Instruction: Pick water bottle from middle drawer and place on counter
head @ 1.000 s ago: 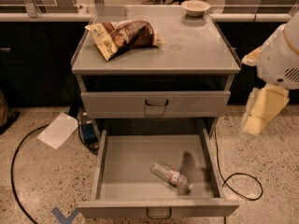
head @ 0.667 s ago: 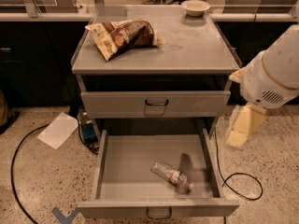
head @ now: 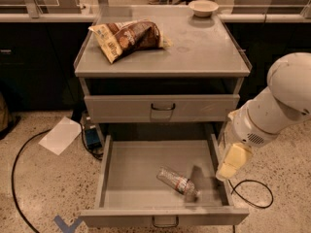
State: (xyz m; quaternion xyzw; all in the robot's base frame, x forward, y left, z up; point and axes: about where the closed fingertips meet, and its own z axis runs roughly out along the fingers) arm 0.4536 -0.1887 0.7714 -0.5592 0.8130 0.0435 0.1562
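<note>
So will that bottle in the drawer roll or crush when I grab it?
The bottle lies on its side on the flat floor of the drawer, so a nudge will probably roll it. It looks clear and thin-walled, likely light and easily squashed. The claw hangs at the drawer's right wall.

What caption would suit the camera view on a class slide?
Claw at the open drawer right wall; bottle lying inside; bag and bowl on the counter.

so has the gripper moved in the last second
Yes: the gripper has dropped down and left, now at the right wall of the open drawer.
</note>
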